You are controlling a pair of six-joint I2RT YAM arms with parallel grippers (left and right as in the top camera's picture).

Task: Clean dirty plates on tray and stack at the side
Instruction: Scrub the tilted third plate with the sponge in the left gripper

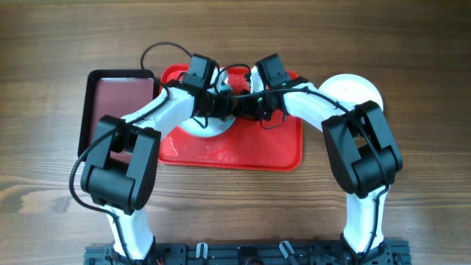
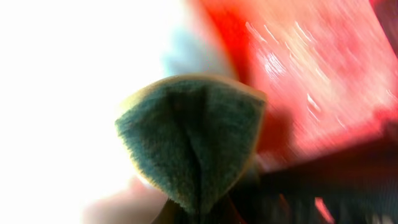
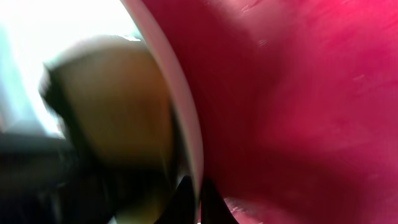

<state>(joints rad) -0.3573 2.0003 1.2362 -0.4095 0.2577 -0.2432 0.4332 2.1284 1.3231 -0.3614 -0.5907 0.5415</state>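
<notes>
The red tray [image 1: 250,147] lies in the middle of the table. One pale plate [image 1: 209,129] is on its left part, mostly hidden under both arms. My left gripper [image 1: 219,103] is shut on a green and yellow sponge [image 2: 193,143], which is pressed against the white plate [image 2: 62,93]. My right gripper [image 3: 194,199] is shut on the plate's rim [image 3: 183,112], with the sponge's yellow side [image 3: 118,106] just behind it and the tray [image 3: 298,112] to the right. In the overhead view the right gripper [image 1: 243,103] meets the left one. Another plate [image 1: 358,90] lies on the table right of the tray.
A smaller dark maroon tray [image 1: 118,103] with a black rim lies left of the red tray. Wet streaks glisten on the red tray's floor [image 1: 213,151]. Black cables loop over the tray's far edge. The wooden table [image 1: 44,147] surrounds everything.
</notes>
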